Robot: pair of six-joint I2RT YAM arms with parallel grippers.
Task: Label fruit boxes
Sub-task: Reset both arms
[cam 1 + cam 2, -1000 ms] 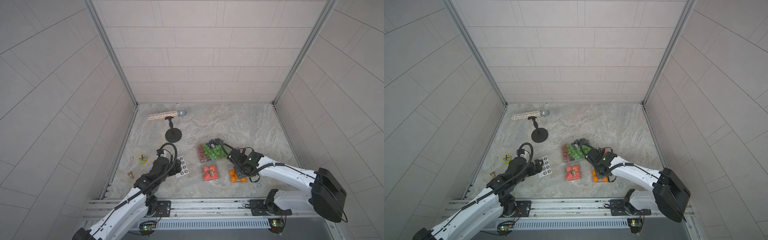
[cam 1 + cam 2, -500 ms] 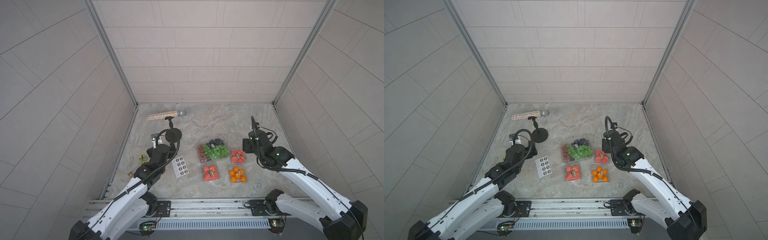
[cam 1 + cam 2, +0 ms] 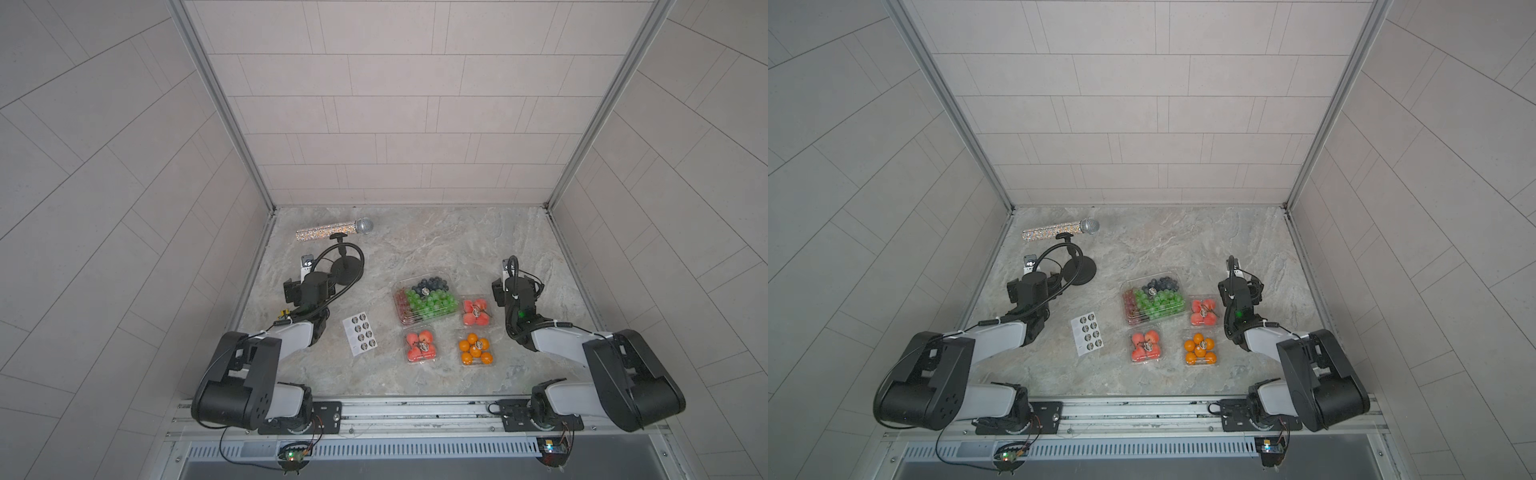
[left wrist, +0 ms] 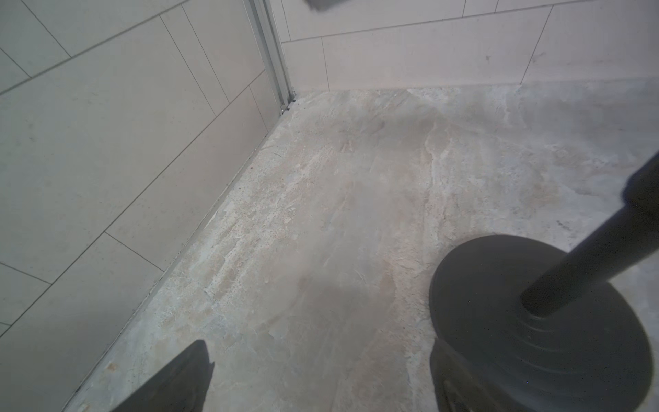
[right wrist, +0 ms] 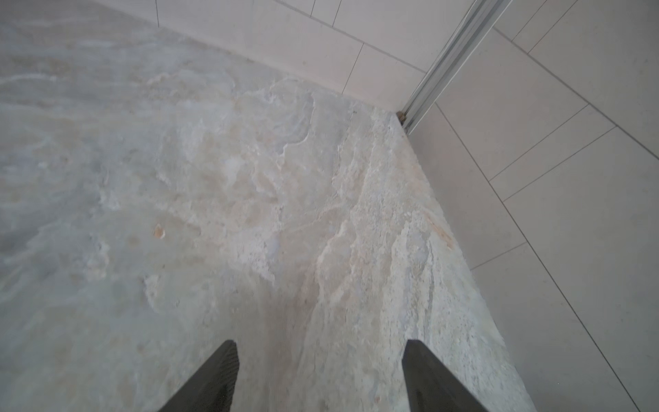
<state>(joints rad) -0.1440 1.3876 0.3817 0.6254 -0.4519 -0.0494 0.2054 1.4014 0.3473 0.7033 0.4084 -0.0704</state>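
Observation:
Four clear fruit boxes sit together right of centre in both top views: a large one of green grapes and blueberries [image 3: 424, 303] [image 3: 1154, 301], two small ones of red fruit [image 3: 476, 311] [image 3: 420, 345], and one of oranges [image 3: 475, 350]. A small round dark sticker shows on each lid. My left gripper [image 3: 309, 286] [image 4: 321, 360] hovers open and empty over bare floor, well left of the boxes. My right gripper [image 3: 513, 286] [image 5: 320, 344] is open and empty over bare floor, just right of the boxes.
A white sheet of round dark stickers [image 3: 360, 333] lies between my left arm and the boxes. A black stand with a round base [image 3: 348, 266] [image 4: 535, 321] is close beside my left gripper. A glittery microphone [image 3: 332, 228] lies at the back left. Tiled walls enclose three sides.
My right gripper left the orange box, opened and pulled back to the right. My left arm drew away from the sticker sheet toward the left wall.

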